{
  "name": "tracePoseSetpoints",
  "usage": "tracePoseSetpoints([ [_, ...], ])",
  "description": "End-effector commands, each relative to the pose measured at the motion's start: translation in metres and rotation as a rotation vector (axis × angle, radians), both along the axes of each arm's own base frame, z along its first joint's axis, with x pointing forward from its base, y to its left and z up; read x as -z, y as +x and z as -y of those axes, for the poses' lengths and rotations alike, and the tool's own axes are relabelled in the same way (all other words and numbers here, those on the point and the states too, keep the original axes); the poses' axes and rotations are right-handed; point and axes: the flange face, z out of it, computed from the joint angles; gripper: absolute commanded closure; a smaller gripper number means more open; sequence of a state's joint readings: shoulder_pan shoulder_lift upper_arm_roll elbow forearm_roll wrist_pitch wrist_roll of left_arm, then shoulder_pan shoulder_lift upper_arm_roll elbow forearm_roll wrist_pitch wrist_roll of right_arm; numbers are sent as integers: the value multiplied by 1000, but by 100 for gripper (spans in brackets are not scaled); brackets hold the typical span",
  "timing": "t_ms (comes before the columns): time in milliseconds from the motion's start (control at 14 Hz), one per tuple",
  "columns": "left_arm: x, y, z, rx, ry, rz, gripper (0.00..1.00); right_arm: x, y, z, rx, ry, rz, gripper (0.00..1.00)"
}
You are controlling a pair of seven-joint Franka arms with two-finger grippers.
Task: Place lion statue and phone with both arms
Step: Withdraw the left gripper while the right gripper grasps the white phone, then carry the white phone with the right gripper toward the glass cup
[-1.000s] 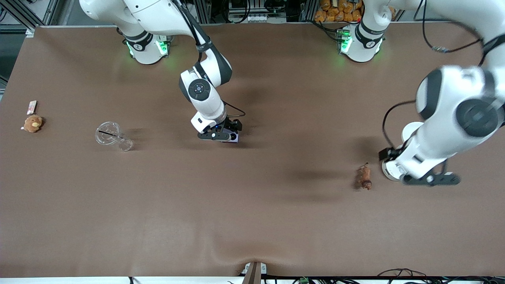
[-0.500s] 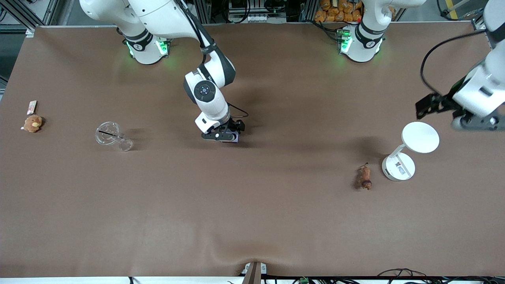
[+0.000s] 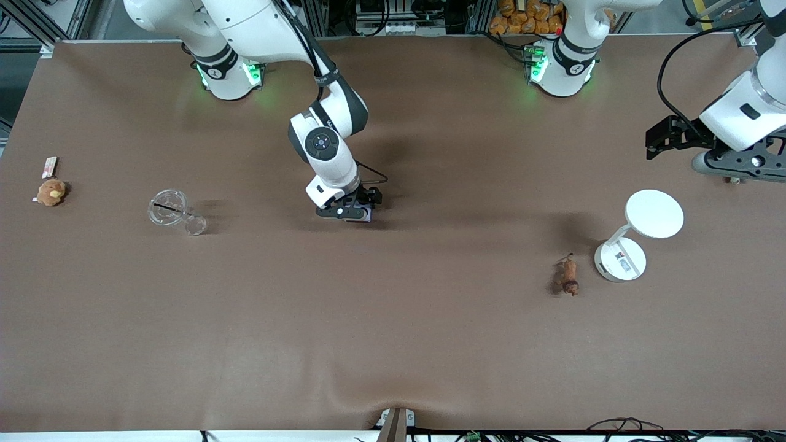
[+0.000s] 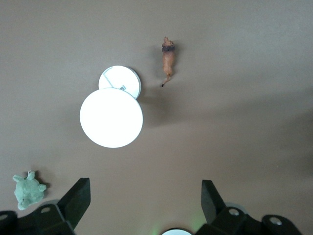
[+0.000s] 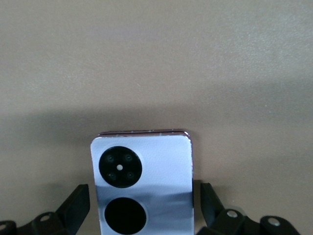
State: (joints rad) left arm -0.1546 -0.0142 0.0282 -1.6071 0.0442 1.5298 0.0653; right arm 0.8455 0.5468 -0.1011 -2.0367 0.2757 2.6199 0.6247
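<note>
The phone (image 3: 365,213) (image 5: 142,166) is lying flat in the front view's upper middle, with the right end effector (image 3: 347,212) (image 5: 144,188) straddling it wide open and gripping nothing; closing squarely on both side edges should be keeping it from twisting. The lion (image 3: 566,277) (image 4: 168,58) is lying just beside the stand (image 3: 620,261) (image 4: 111,117), while the left end effector (image 3: 731,166) (image 4: 144,186) is hovering open and empty over the table (image 3: 393,344). Only the right wrist view is showing the slim gaps beside the phone.

phone (image 5: 143,183) cut off by right wrist frame edge; front view shows only a lavender sliver under right gripper (image 3: 344,212). Left arm (image 3: 746,107) cropped at bench corner. Green plush turtle (image 4: 28,189) missing from front view.
</note>
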Motion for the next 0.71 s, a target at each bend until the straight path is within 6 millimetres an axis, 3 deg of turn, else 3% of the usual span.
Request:
tracePoseSetpoints([
  [0,-20,-15,0,15,0,7,0,2,1,-5,11,-3,8,0],
  [71,-23,-16,-3,11,0,10,0,2,1,-4,5,-4,7,0],
  [143,-26,-19,-6,3,0,9,0,2,1,-5,-1,-5,8,20],
  [214,-27,-21,-2,8,3,6,0,1,1,-5,-9,-9,10,57],
  [286,-29,-22,-5,-2,4,10,0,0,1,-6,-10,-11,11,78],
  [357,-30,-23,0,3,6,12,0,-5,2,-6,-14,-10,11,93],
  [429,-29,-23,1,-6,7,11,0,-12,7,-2,-9,-12,4,100],
  [643,-35,-23,5,-42,5,25,0,-48,37,16,33,-59,-74,100],
])
